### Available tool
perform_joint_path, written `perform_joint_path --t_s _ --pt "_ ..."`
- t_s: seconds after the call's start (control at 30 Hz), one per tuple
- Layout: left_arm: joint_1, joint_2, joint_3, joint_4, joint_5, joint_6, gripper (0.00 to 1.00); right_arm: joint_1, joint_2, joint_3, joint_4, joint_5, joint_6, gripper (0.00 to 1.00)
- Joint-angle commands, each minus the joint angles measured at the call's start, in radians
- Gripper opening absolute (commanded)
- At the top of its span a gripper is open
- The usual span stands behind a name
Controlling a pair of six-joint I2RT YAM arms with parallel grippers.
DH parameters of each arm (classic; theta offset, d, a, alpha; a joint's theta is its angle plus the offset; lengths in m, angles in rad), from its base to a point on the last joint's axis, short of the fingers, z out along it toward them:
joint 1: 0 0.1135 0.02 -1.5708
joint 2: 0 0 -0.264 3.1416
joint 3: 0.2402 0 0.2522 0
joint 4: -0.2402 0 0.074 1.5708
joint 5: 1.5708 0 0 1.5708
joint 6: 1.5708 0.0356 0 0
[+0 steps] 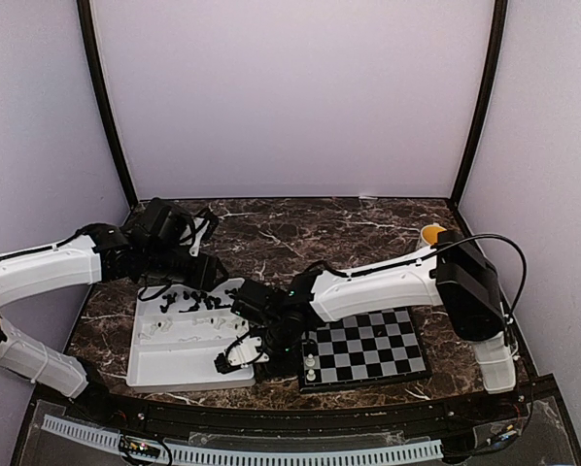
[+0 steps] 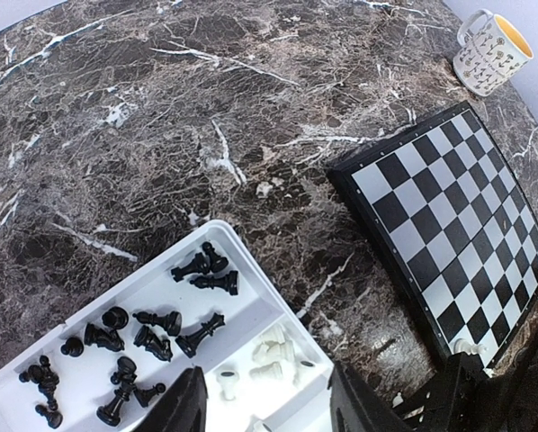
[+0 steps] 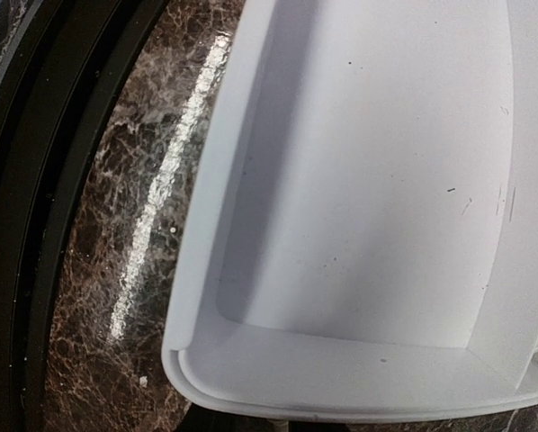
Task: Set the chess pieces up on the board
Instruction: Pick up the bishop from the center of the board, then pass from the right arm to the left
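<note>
**Surface and room:** dark brown marble table with white veining, closed in by pale lilac walls and two black corner posts. A black rail ran along the near edge.

**Left arm:** reached in from the left, elbow bent. The left pincer hung above the far edge of the white tray. Its fingers stood parted with nothing between them: released.

**Under the left pincer:** white chess pieces lay in the tray directly below. Black chess pieces lay loose just to its left.

**Right arm:** stretched from the right across the board. The right pincer sat low at the tray's near right corner. Its wrist view gave only bare tray floor and a rounded wall, so clenched or released could not be told.

**Board:** flat, just right of both pincers and beside the tray. White pieces on the board stood at its near left corner, close to the right pincer.

**Edges and room:** a wide stretch of marble ran beyond the left pincer to the mug at the far right. Only a narrow strip lay between tray and rail
</note>
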State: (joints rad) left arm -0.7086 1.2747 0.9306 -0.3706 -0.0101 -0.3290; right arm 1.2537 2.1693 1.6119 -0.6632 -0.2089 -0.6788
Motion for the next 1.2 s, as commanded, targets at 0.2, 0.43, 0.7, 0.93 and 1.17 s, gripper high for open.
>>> perform_joint_path --t_s 0.2,0.43,0.7,0.93,1.17 --pt "0.005 -0.074 -0.070 0.073 0.042 0.017 0.49 -0.114 -0.145 0.056 -0.003 -0.207 0.168 0.11" --pt "-0.009 -0.273 -0.306 0.522 0.118 0.032 0.48 -0.331 -0.252 0.067 0.120 -0.568 0.502 0.09" --pt "-0.149 -0.276 -0.417 0.977 -0.015 0.126 0.44 -0.446 -0.307 -0.007 0.427 -0.754 0.911 0.09" --pt "-0.220 -0.035 -0.325 1.164 0.056 0.079 0.45 -0.512 -0.310 -0.084 0.721 -0.862 1.195 0.09" --pt "-0.228 0.086 -0.255 1.217 0.069 0.026 0.46 -0.516 -0.340 -0.134 0.794 -0.878 1.245 0.09"
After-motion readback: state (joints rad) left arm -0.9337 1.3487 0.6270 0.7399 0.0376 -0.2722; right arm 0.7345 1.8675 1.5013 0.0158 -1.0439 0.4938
